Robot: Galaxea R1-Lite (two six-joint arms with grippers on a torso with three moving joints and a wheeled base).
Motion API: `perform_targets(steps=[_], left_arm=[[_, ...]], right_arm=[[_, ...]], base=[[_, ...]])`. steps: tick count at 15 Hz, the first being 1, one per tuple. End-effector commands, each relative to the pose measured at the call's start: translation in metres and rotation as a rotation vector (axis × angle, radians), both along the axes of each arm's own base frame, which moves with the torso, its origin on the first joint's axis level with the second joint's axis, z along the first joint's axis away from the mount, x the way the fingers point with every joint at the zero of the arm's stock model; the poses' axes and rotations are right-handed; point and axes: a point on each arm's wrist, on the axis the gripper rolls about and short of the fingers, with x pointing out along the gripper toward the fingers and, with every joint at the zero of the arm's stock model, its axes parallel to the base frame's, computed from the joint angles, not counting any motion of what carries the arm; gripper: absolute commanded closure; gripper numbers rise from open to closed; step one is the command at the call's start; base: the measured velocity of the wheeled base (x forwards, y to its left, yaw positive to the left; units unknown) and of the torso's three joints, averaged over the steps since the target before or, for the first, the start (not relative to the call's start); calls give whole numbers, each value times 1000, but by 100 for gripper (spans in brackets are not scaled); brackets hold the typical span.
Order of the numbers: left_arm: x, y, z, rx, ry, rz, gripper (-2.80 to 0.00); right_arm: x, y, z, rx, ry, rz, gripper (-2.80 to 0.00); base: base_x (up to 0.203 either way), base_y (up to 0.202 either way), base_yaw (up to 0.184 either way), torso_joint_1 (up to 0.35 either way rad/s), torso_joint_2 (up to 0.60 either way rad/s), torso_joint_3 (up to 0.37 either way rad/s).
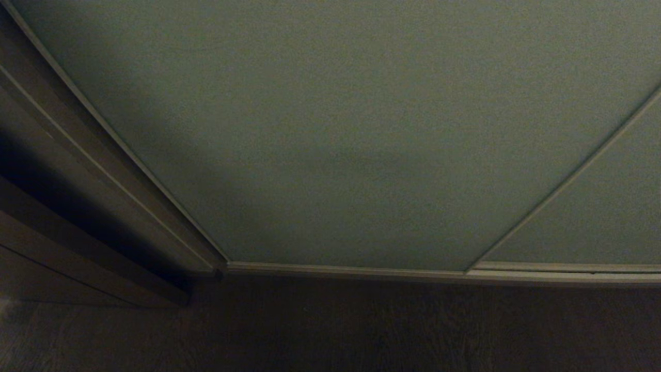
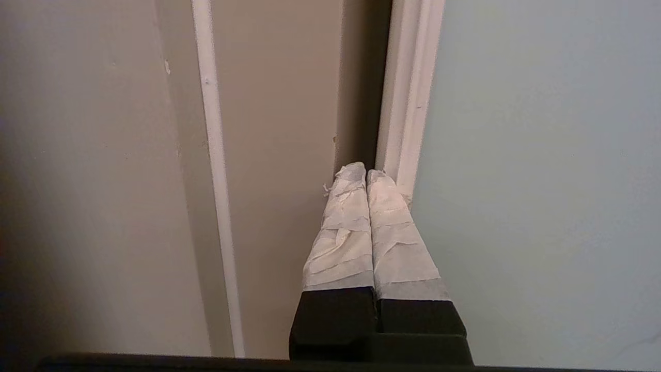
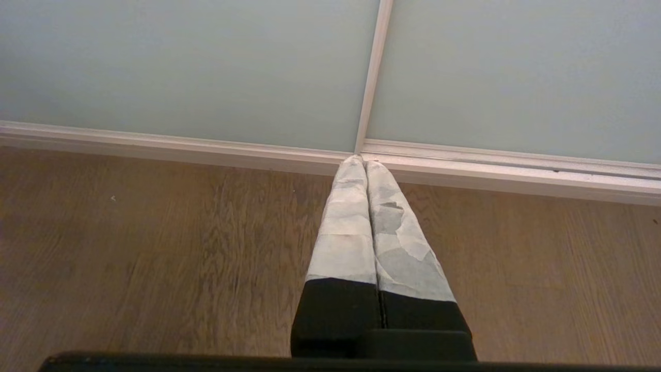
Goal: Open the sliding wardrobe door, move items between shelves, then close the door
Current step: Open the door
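Observation:
The sliding wardrobe door [image 1: 351, 134], a pale grey-green panel with a slim pale metal edge, fills the head view and stands shut against the brown frame [image 1: 103, 170]. Neither arm shows in the head view. In the left wrist view my left gripper [image 2: 366, 172] is shut and empty, its taped tips at the dark gap between the brown frame [image 2: 281, 155] and the door's pale edge strip [image 2: 408, 103]. The door panel [image 2: 542, 181] lies beside the fingers. My right gripper [image 3: 360, 161] is shut and empty, hanging over the floor before the door [image 3: 181, 62]. The items and shelves are hidden.
A second grey-green panel [image 1: 609, 217] adjoins the door on the right, split by a thin pale strip [image 3: 373, 72]. A pale bottom rail [image 1: 361, 269] runs along the wooden floor [image 3: 155, 248]. The brown frame has a narrow white stripe [image 2: 214, 155].

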Motion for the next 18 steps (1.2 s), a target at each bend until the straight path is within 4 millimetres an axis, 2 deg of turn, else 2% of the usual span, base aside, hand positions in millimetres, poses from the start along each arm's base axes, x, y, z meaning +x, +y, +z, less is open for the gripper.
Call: perform_targets(steps=[1, 12, 15, 18], left_arm=[[6, 1, -2, -1, 12, -2, 0], [12, -7, -9, 38, 128, -132, 0], [2, -9, -8, 28, 127, -133, 0], [0, -9, -12, 23, 145, -134, 0]], right_arm=[[0, 0, 0, -1, -1, 0, 0], [0, 0, 0, -1, -1, 0, 0], [0, 0, 0, 0, -1, 0, 0], [0, 0, 0, -1, -1, 0, 0]], base=[[0, 0, 0, 0, 0, 0], [0, 0, 0, 0, 0, 0], [0, 0, 0, 0, 0, 0], [0, 0, 0, 0, 0, 0]])
